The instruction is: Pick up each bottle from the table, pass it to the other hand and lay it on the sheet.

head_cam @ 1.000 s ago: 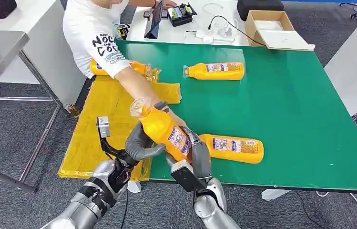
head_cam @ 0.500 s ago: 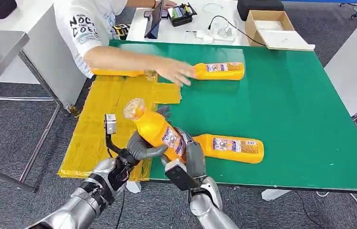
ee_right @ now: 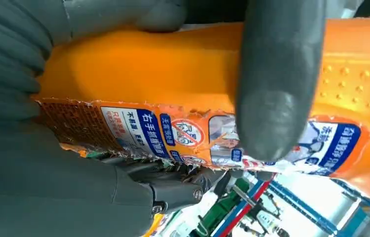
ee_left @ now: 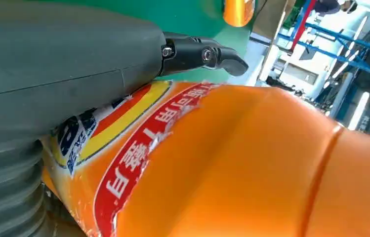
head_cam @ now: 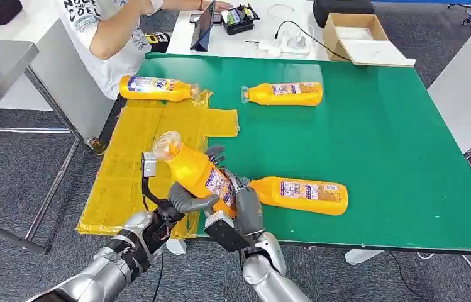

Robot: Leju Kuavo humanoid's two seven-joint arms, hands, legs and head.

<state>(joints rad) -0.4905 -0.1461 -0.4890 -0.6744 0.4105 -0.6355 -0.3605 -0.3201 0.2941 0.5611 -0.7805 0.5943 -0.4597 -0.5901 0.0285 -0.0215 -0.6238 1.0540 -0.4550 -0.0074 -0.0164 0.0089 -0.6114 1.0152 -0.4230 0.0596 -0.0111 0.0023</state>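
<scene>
Item: orange bottle, tilted, cap end up, held over the table's near edge beside the yellow sheet. Your right hand grasps it; your left hand is open beside it. Change: the person's arm has withdrawn, leaving a bottle on the sheet. Two bottles lie on the green table.

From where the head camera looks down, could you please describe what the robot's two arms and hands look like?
Both arms are silver metal with black segments at the joints. A black cable runs along the left forearm, and a small grey box stands on a black bracket above the wrist. The left hand has a thick grey thumb and darker grey fingers. The right hand is similarly grey, with a black rectangular block at its wrist.
</scene>
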